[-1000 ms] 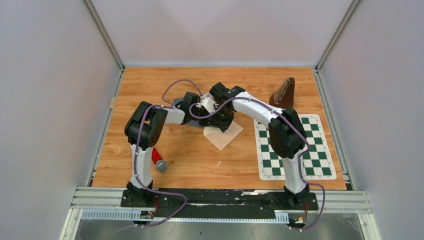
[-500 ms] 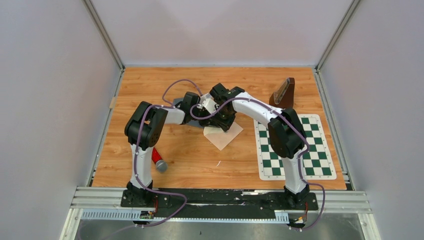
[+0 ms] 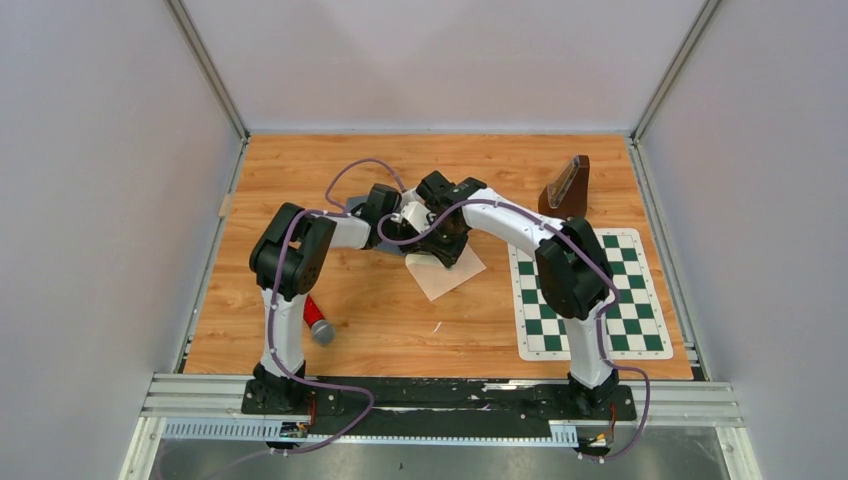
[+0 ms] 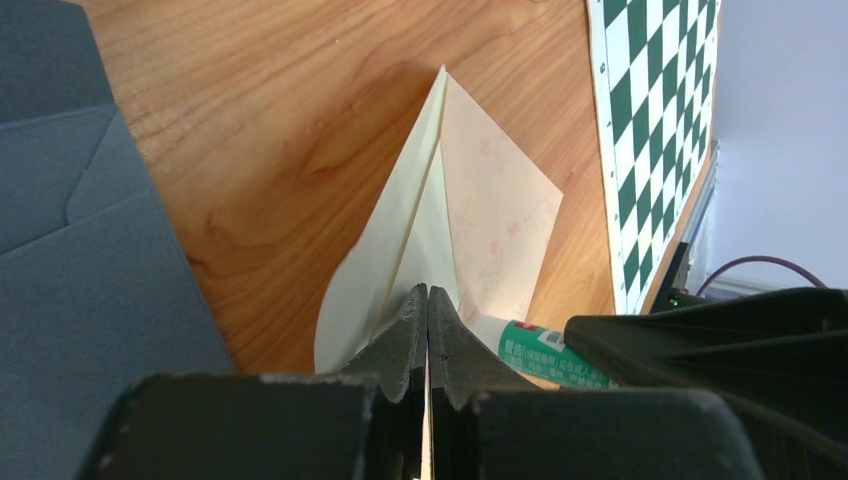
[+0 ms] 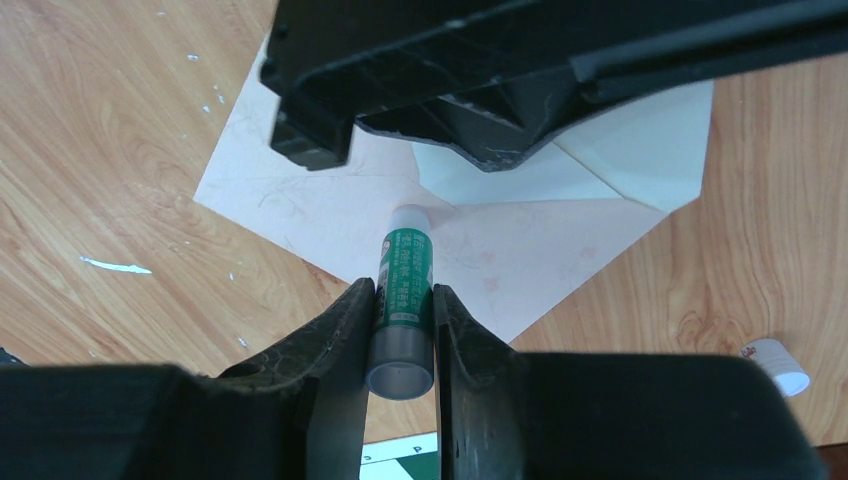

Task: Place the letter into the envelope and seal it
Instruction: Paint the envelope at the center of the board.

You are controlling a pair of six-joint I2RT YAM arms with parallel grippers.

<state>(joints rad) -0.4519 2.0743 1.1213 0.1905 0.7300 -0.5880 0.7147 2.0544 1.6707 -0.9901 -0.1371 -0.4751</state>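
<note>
2 grips to note, both at frame centre in the top view. Clamped flat in the left gripper [image 4: 428, 300]: the flap [image 4: 400, 250] of the cream envelope [image 4: 500, 210], lifted off the wood, jaws pressed together with only the paper edge between. Pinched in the right gripper [image 5: 403, 292]: a green glue stick [image 5: 404, 255], uncapped, white tip down on or just above the envelope near the fold line; cannot tell which. Off at the lower right of the right wrist view, the white cap [image 5: 775, 365], lying on bare wood well apart from the stick. No sign of the letter itself; probably tucked inside already, though hidden either way.

Judged as the sealing step: gluing under way, flap held open for it. Next: draw the tip along the flap's edge without dragging the envelope, lift the stick clear, then fold the flap down and press it flat.

Further out: grey-blue paper [image 4: 80, 260] at the left of the left wrist view, checkered mat [image 3: 640, 300] at the right of the top view.
</note>
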